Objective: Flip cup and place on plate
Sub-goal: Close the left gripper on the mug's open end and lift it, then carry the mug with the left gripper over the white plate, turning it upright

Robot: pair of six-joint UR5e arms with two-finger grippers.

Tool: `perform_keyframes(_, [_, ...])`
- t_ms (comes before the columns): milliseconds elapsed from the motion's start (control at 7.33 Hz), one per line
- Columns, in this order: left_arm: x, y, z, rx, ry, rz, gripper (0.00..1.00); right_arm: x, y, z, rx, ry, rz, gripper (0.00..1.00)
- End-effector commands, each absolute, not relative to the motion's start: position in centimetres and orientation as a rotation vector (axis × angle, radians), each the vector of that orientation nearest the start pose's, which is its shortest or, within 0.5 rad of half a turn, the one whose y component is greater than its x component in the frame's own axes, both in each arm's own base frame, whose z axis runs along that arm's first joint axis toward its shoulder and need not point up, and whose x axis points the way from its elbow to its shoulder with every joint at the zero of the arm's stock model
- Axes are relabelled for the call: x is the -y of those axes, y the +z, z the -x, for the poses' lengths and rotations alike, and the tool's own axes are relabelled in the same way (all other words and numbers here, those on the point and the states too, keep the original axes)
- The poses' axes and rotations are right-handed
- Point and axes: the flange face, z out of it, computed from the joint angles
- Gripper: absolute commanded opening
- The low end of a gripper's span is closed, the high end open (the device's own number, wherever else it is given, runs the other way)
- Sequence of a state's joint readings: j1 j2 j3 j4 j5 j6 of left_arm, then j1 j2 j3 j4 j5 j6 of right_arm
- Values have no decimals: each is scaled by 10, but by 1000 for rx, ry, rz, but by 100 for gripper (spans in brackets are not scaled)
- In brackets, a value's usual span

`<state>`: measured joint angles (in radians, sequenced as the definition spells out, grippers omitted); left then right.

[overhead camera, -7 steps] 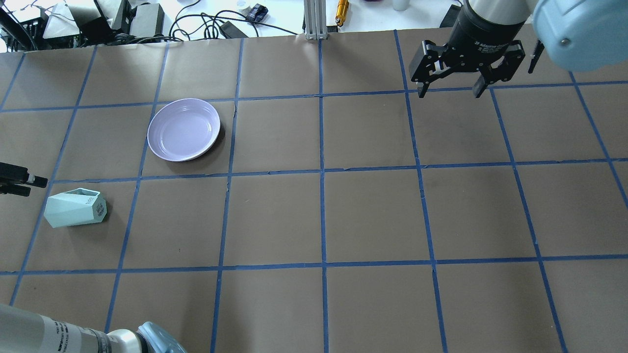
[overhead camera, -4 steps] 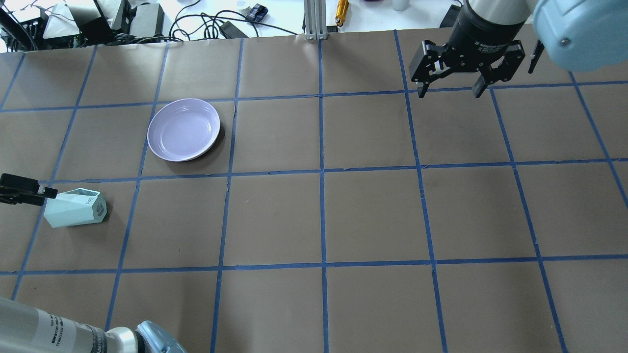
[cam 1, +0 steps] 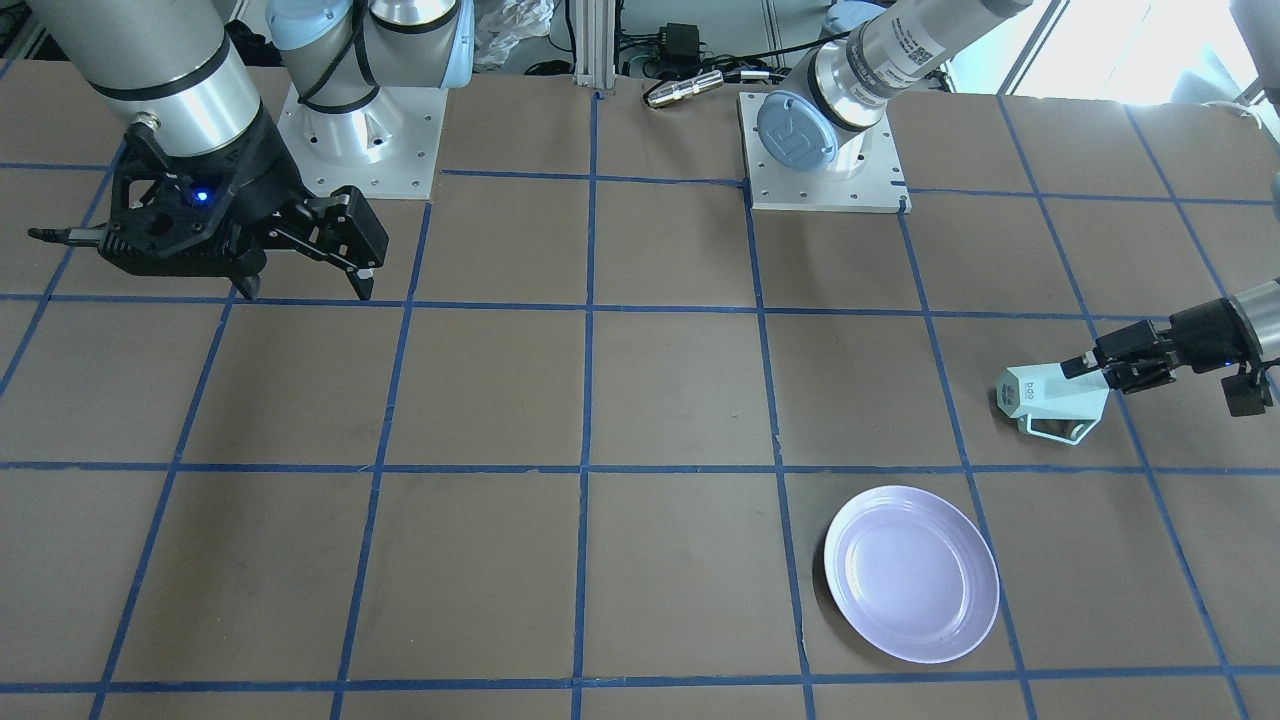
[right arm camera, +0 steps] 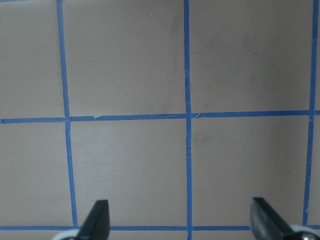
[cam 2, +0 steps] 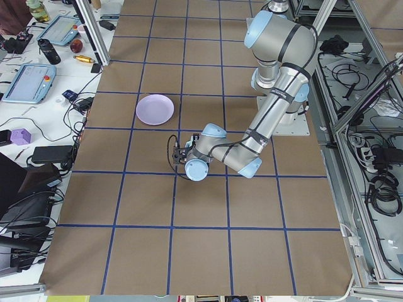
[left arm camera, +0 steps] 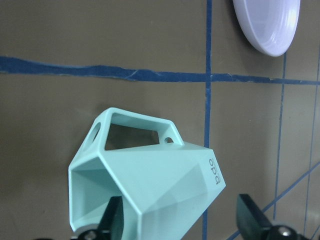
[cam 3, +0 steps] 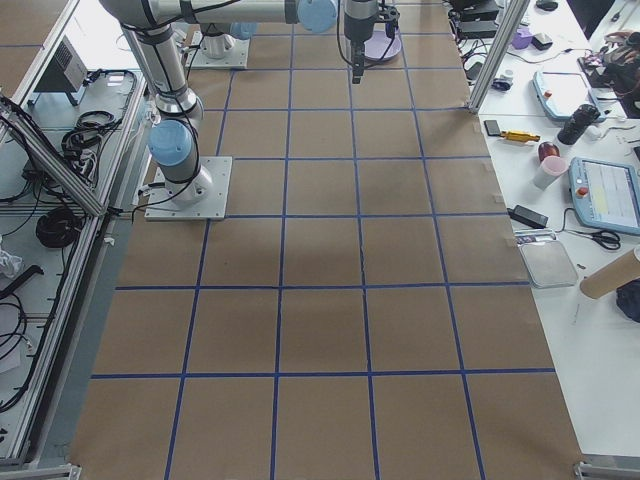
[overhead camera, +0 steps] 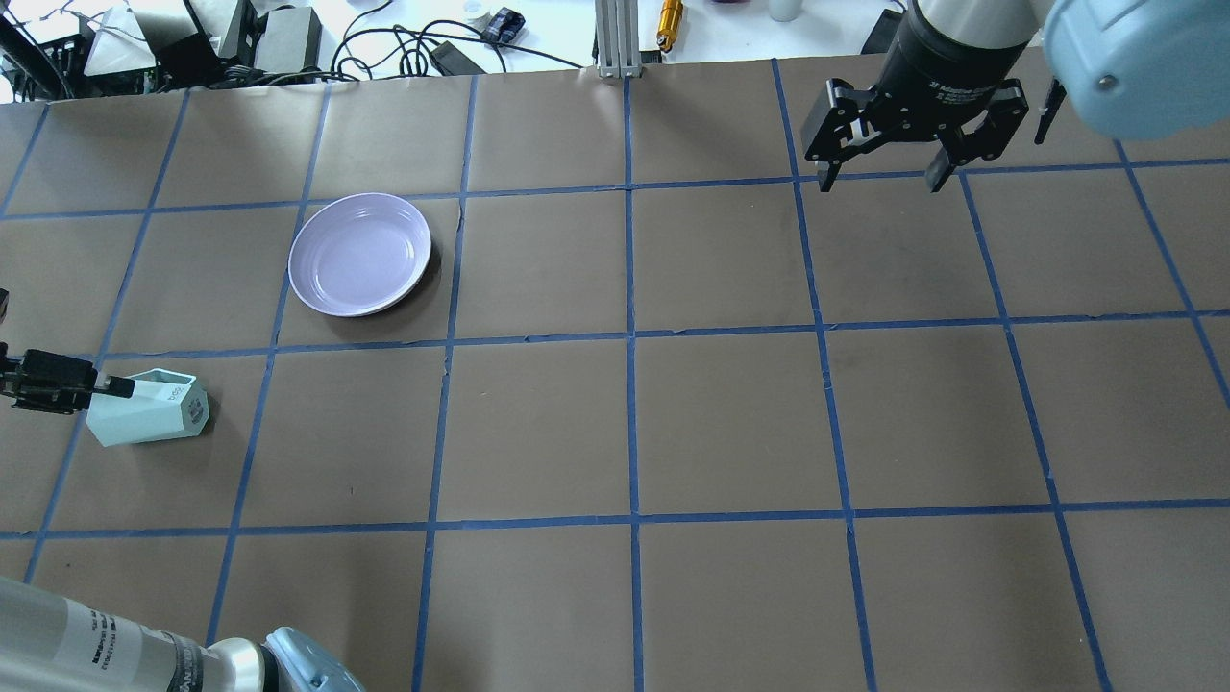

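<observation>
The cup [overhead camera: 149,408] lies on its side at the table's left, base toward the plate side and handle against the table; it also shows in the front view [cam 1: 1050,395] and the left wrist view [left arm camera: 150,185]. The plate [overhead camera: 360,253] sits bare one square farther back, also seen in the front view [cam 1: 912,573]. My left gripper [overhead camera: 115,387] is open at the cup's open end. In the left wrist view [left arm camera: 181,220] one finger is at the cup's mouth and the other stands clear of its side. My right gripper [overhead camera: 879,178] is open and empty, hovering far right at the back.
Blue tape lines grid the brown table. Cables, boxes, an aluminium post [overhead camera: 615,38] and an orange tool [overhead camera: 670,19] lie beyond the far edge. The arm bases [cam 1: 360,130] stand on the robot's side.
My left gripper has moved right, from the table's left edge up to the cup's open end. The cup, the plate and the right arm have not moved.
</observation>
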<state>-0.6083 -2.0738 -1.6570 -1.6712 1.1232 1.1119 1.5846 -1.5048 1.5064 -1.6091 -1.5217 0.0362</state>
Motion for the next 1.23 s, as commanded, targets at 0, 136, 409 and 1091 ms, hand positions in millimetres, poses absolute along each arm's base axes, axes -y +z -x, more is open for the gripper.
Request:
perform_keyframes(0, [459,190,-348,2322,47,-19,7,521,490,-146,-3089,-53,-34,100])
perform_keyframes(136, [458,202,-341,2291,52,-34,0,522,490,-146,-3089,-55,-34,100])
perform_keyframes(409, [465,224,-339,2293,73,-27,0,522,490,-146,-3089,-55,-34,100])
perform_keyframes(1091, [539,357,-209,2495,25,218,0,522,490,-146,-3089,-55,-34,100])
